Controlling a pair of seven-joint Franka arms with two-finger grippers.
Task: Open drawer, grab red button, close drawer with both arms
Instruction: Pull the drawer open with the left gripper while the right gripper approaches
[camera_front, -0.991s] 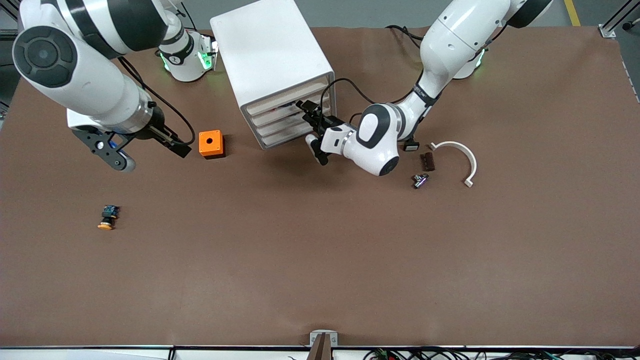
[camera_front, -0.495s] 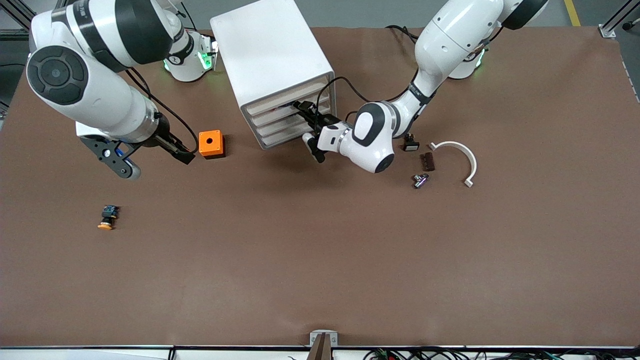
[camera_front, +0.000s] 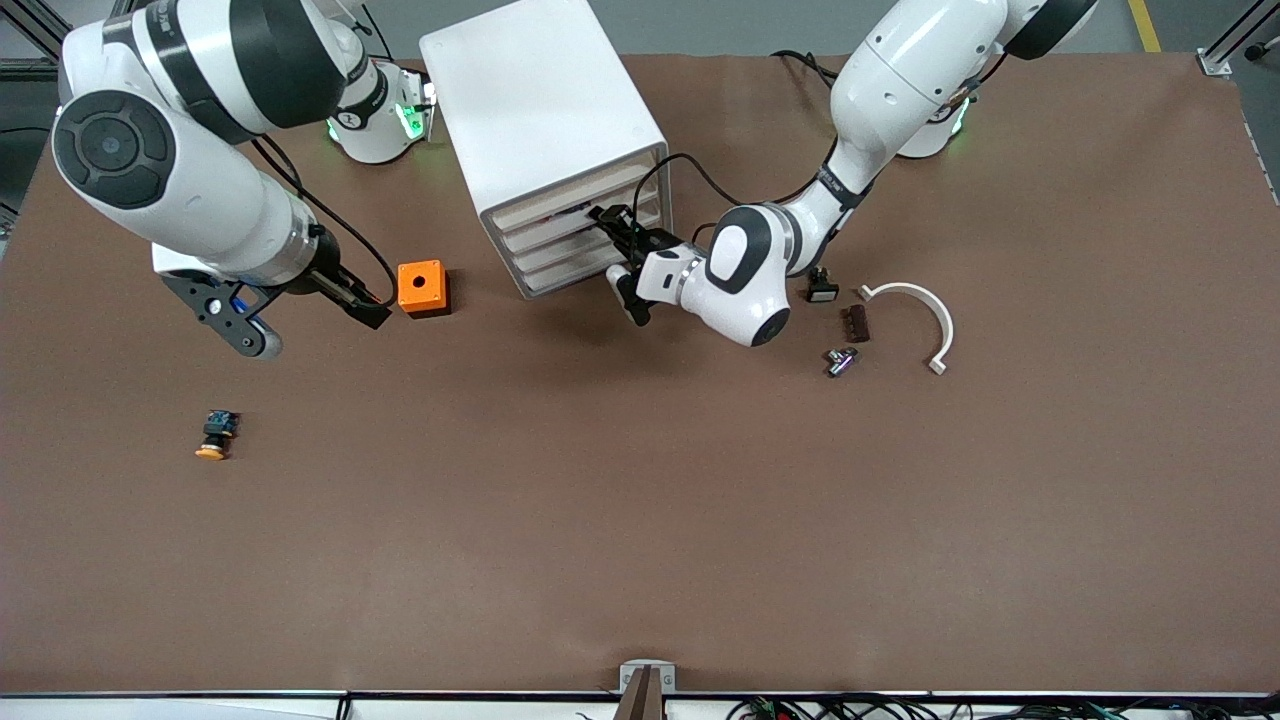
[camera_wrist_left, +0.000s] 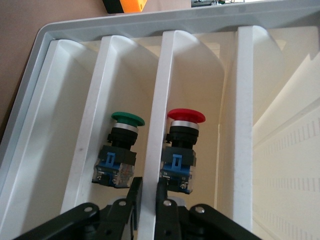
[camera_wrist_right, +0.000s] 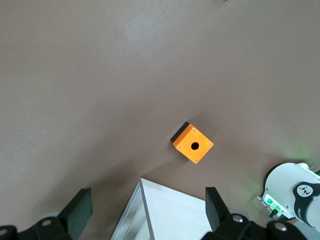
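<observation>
The white cabinet (camera_front: 545, 110) stands near the robots' bases, its four drawers shut or barely ajar. My left gripper (camera_front: 606, 218) is at its front, shut on the off-white front strip of one drawer (camera_wrist_left: 165, 90). In the left wrist view the gripper (camera_wrist_left: 147, 184) has one black finger on each side of that strip. The red-capped button (camera_wrist_left: 182, 137) lies inside the cabinet, just past the held strip. My right gripper (camera_front: 305, 318) hangs open and empty over the table beside the orange cube (camera_front: 421, 287); its wrist view shows the gripper (camera_wrist_right: 147, 200) with fingers wide apart.
A green-capped button (camera_wrist_left: 120, 150) lies in the neighbouring drawer. An orange-yellow-capped button (camera_front: 214, 435) lies toward the right arm's end. Near the left arm lie a small black part (camera_front: 822, 290), a brown block (camera_front: 854, 323), a metal piece (camera_front: 840, 360) and a white arc (camera_front: 925, 305).
The left gripper reached in to the cabinet front and closed on the drawer's strip. The right arm shifted a little toward the orange cube, then held still.
</observation>
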